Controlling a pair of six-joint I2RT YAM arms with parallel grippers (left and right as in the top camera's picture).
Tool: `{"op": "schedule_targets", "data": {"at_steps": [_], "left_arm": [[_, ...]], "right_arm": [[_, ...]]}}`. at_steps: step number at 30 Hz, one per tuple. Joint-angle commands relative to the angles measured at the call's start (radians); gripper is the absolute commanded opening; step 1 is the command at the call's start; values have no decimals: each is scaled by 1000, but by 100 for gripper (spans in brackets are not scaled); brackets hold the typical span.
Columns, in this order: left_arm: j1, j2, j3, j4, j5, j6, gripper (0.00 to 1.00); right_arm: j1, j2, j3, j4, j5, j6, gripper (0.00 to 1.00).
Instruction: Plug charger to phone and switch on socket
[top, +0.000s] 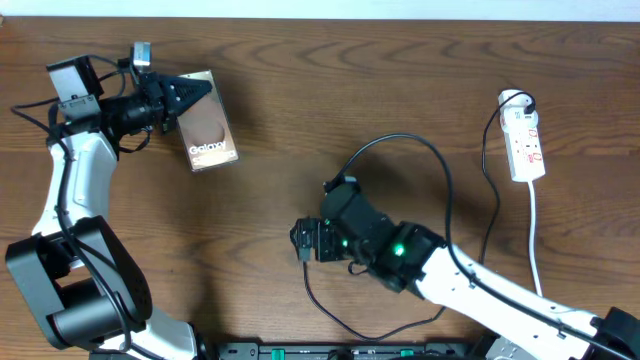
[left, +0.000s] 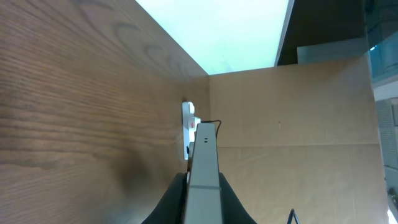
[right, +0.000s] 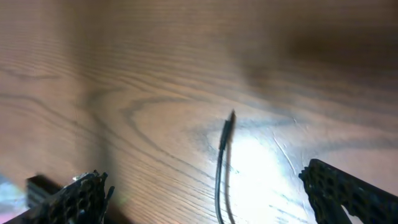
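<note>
Left jaws grip phone lettered "Galaxy".

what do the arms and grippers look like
The left arm and right arm have white links and black joints. Thin black cables loop beside the left one. The left gripper and right gripper are black; the right's fingers look honeycomb-meshed. Green lights glow at its wrist.

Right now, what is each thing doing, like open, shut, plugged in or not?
left gripper: shut on the phone.
phone: gripped at one end, no cable in it.
charger: tip loose on the table.
right gripper: open, over the charger tip.
socket: switch too small to tell.
</note>
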Motion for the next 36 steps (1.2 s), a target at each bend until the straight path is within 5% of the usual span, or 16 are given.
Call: {"op": "schedule_targets", "data": {"at_steps": [1, 17, 36], "left_arm": [[7, -17, 3, 1, 50, 14, 7], [7, -17, 3, 1, 50, 14, 7], [7, -17, 3, 2, 50, 51, 7]], "right_arm": [[55, 89, 5, 9, 69, 84, 99], [66, 489, 334, -291, 24, 64, 99], [60, 544, 377, -381, 50, 148, 80]]}}
